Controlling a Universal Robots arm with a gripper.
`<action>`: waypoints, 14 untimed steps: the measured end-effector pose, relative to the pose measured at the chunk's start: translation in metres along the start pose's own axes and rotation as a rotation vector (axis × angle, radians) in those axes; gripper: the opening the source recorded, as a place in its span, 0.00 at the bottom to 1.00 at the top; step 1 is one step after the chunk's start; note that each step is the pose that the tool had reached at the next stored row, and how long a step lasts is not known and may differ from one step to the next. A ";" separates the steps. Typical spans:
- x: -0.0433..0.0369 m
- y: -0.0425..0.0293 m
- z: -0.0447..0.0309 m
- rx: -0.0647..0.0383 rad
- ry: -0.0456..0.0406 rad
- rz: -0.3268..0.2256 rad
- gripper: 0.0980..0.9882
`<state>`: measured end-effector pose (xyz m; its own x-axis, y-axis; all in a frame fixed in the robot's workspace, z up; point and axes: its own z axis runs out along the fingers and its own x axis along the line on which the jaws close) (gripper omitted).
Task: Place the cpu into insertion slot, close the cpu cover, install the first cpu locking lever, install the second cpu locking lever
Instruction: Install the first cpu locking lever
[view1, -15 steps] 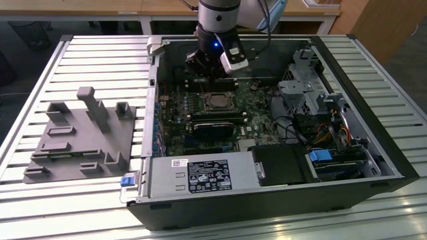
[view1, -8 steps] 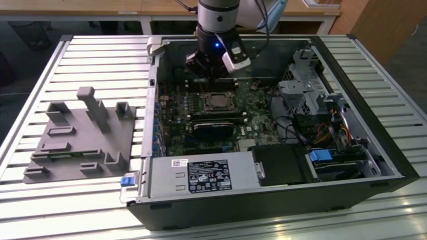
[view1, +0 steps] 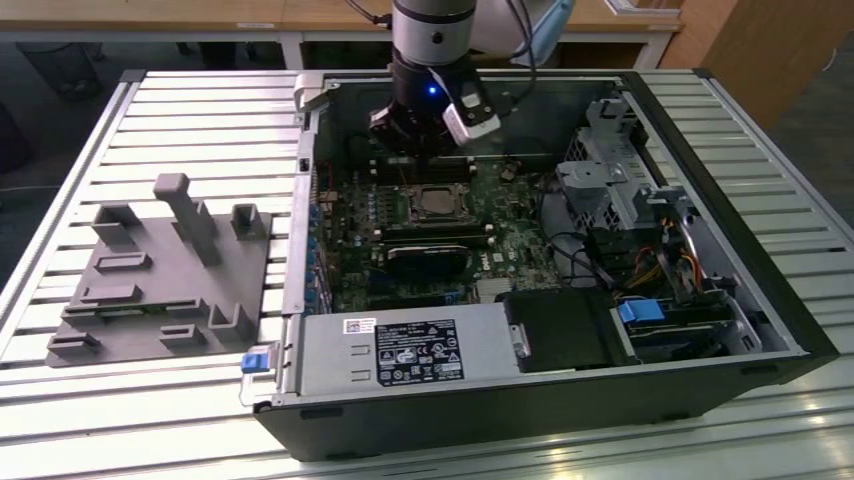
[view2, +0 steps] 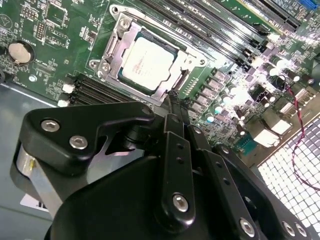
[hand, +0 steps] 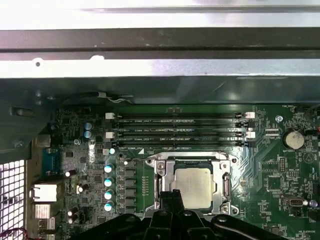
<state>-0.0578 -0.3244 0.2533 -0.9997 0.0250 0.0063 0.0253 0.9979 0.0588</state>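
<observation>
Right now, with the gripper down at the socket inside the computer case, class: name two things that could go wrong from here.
1. The gripper hangs at the edge of the cpu cover, right beside the cpu. A slip could scrape the chip's face or the board around it.
2. Memory sticks and a row of capacitors crowd that spot. A sideways sweep might knock them.

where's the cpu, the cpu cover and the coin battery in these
cpu (view2: 148, 62): second wrist view, middle of its pale metal face
cpu cover (view2: 118, 46): second wrist view, one side bar of the silver frame
coin battery (hand: 292, 140): first wrist view, middle of the round cell
</observation>
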 end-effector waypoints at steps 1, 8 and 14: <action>0.0010 0.0000 0.0000 0.000 -0.0008 -0.002 0.03; 0.0023 -0.0002 0.0002 0.000 0.0015 -0.073 0.03; 0.0167 -0.0006 0.0003 0.001 -0.0128 -0.078 0.03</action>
<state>-0.0746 -0.3246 0.2530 -0.9986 -0.0519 -0.0111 -0.0524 0.9969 0.0581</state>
